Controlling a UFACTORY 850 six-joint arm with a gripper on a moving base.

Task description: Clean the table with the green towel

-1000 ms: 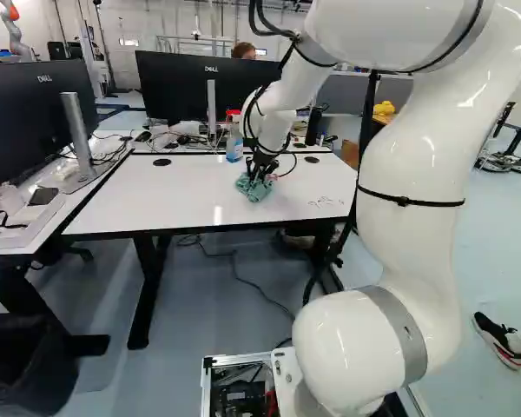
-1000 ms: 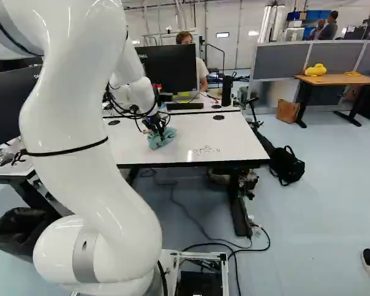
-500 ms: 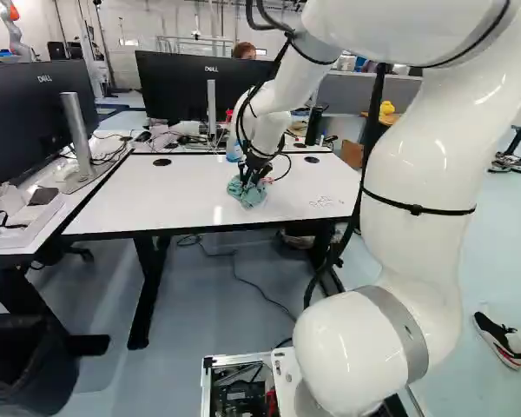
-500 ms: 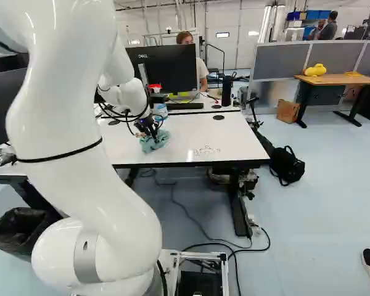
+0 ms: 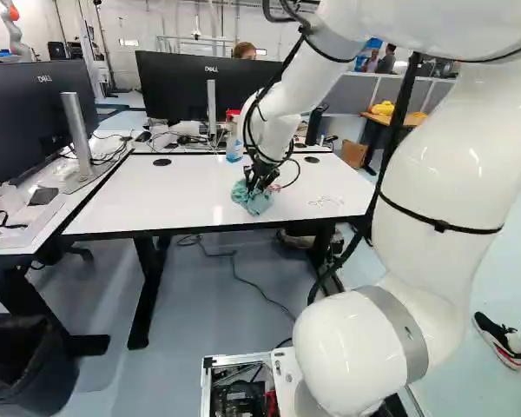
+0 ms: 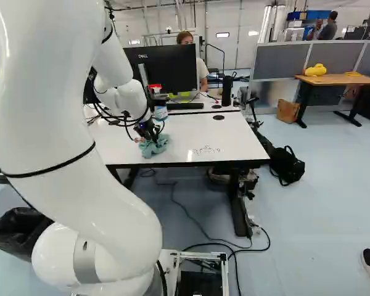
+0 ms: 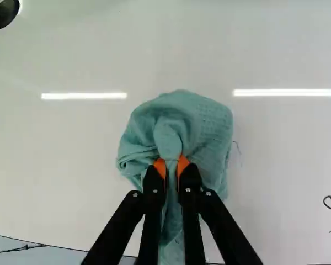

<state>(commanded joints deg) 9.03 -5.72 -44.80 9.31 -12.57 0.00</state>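
The fingers (image 5: 253, 182) are closed on the green towel (image 5: 251, 201), just above the middle of the left base view, with the bunched cloth spread out on the white table (image 5: 113, 204). In the wrist view, a fold of it is pinched between the two orange pads (image 7: 160, 166), the crumpled bulk lying ahead of and around the tips. Dark drawn marks (image 6: 206, 150) show on the tabletop right of the towel, slightly above the centre of the right base view. A clear spray bottle (image 5: 234, 148) stands behind the towel, near the table's far edge. Large monitors fill the upper left of the left base view, and a black bin (image 5: 26, 369) sits at its lower left.
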